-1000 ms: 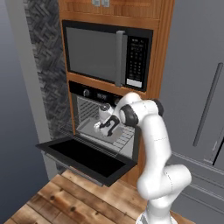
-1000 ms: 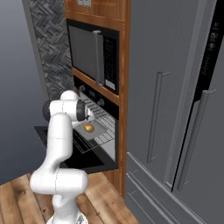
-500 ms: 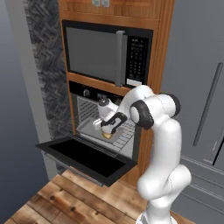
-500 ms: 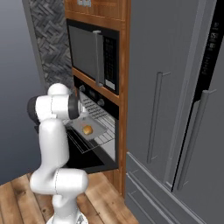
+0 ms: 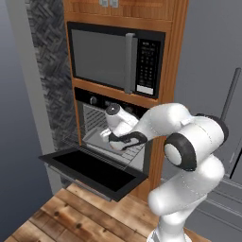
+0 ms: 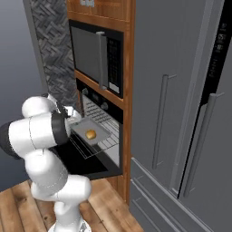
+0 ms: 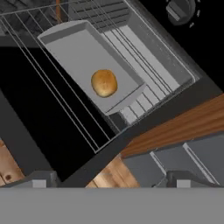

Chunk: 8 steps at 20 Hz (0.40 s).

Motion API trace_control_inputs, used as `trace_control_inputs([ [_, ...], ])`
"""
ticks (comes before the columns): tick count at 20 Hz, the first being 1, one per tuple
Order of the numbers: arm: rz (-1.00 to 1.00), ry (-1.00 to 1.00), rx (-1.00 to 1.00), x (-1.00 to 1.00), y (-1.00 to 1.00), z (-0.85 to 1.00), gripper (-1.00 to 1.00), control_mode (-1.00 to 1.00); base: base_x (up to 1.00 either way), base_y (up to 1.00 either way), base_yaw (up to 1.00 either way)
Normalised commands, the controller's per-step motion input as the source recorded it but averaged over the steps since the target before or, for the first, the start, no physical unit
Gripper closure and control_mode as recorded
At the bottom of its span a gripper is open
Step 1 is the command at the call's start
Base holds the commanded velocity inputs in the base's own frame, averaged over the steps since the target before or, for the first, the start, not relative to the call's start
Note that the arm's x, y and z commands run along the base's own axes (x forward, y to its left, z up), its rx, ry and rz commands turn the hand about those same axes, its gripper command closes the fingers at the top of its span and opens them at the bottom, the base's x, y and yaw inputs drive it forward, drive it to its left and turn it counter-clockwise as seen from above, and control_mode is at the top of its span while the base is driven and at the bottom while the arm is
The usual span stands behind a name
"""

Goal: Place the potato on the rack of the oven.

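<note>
Nothing in the gripper (image 5: 113,142) — potato (image 7: 104,83) apart.

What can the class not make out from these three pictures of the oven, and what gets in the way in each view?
- Left base view: the potato and most of the grey tray are hidden behind the arm's hand and wrist.
- Right base view: the rack bars under the tray are too fine to count.
- Microwave keypad labels: too small.
</note>
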Motion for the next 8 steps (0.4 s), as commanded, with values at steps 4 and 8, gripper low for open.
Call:
trace_control_inputs([
  [4,-0.11,0.03,0.00,-1.00,0.03,0.87,-1.00,-1.00,0.00,0.00,0.00],
  [8,-0.10,0.03,0.00,-1.00,0.00,0.75,-1.00,-1.00,0.00,0.00,0.00],
])
